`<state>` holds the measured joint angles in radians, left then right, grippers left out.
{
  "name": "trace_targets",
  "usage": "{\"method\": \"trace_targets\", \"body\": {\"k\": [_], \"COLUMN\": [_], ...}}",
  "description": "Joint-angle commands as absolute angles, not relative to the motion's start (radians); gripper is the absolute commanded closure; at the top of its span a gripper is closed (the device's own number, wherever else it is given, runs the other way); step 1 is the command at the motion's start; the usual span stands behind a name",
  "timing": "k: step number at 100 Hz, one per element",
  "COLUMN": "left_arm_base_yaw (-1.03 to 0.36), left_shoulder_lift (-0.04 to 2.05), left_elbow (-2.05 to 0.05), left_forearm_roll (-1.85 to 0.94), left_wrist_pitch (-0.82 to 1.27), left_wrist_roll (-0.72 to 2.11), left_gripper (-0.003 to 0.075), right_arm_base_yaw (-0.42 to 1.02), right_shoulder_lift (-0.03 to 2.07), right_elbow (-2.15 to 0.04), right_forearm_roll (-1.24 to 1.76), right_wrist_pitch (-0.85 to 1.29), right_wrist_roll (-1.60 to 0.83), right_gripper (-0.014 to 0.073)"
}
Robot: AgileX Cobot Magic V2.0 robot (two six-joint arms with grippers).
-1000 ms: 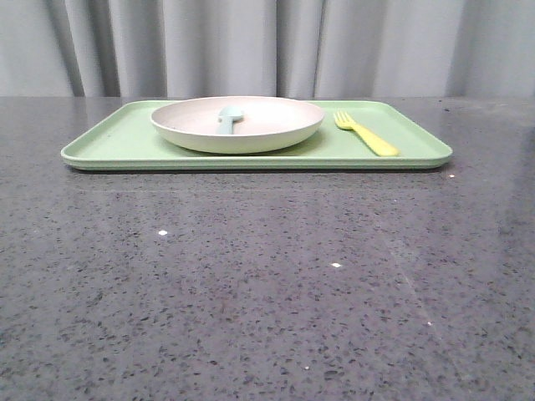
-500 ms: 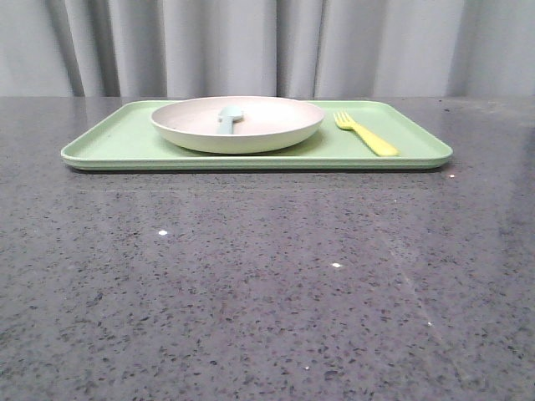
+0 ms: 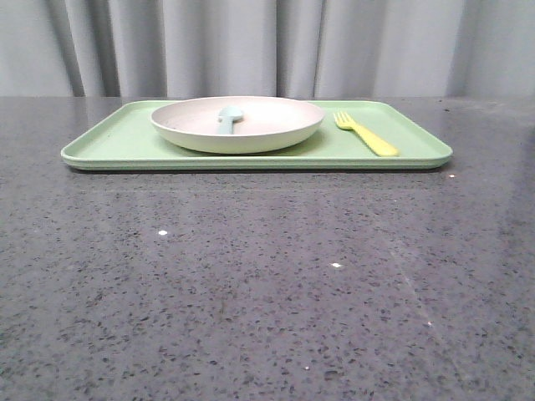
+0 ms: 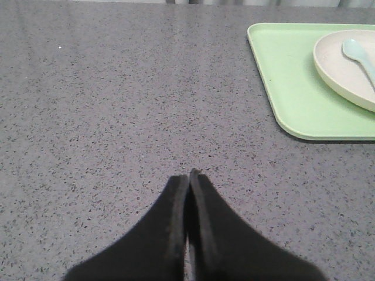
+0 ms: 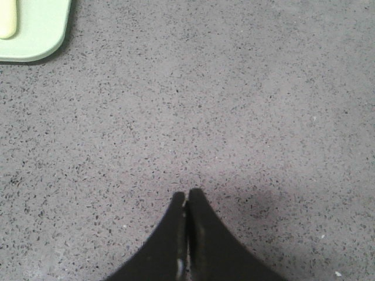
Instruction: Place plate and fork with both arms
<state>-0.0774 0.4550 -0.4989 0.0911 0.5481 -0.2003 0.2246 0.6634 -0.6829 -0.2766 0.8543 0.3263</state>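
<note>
A dark grey speckled stone table (image 3: 267,284) fills the near ground of the front view, glossy enough to catch a few white glints; behind its far edge hang pale grey curtains (image 3: 251,46) in vertical folds.

One flat light-green tray (image 3: 109,142) lies across the far middle of the table, its long side toward the camera; on it, left of centre, sits one cream plate (image 3: 237,134), round and shallow with a raised rim; inside the plate rests one pale blue spoon (image 3: 228,117), bowl toward the far side; to the right of the plate, apart from it, one yellow fork (image 3: 368,134) lies directly on the tray, tines toward the far side, handle angled toward the near right edge.

Neither arm shows in the front view; each appears only in its own wrist camera.

The left gripper (image 4: 188,175) hovers over bare table, its two black fingers pressed together at the tips with nothing between them; the tray's near left corner (image 4: 293,99), part of the plate (image 4: 340,67) and the spoon (image 4: 357,52) show well apart from it.

The right gripper (image 5: 187,194) likewise has its fingers pressed together, empty, over bare table; a rounded tray corner (image 5: 41,35) and the end of the fork (image 5: 7,20) show well away from it.
</note>
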Motion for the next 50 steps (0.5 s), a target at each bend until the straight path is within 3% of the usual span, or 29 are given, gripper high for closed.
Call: {"method": "trace_targets", "body": {"k": [1,50], "left_arm_base_yaw": [-0.074,-0.074], "left_shoulder_lift": [0.459,0.457], "left_elbow": [-0.528,-0.526], "left_forearm_roll": [0.089,0.111], "left_wrist_pitch": [0.473,0.408], "left_wrist_roll": [-0.205,-0.205], "left_gripper": [0.0741,0.0741], "right_arm_base_yaw": [0.217,0.217], "right_shoulder_lift": [0.66,0.66], "right_elbow": [-0.707,-0.707], "right_forearm_roll": [-0.292,-0.292], "right_wrist_pitch": [0.807,0.807], "right_wrist_roll": [0.324,0.324], "right_gripper": [0.0713,0.0713]}}
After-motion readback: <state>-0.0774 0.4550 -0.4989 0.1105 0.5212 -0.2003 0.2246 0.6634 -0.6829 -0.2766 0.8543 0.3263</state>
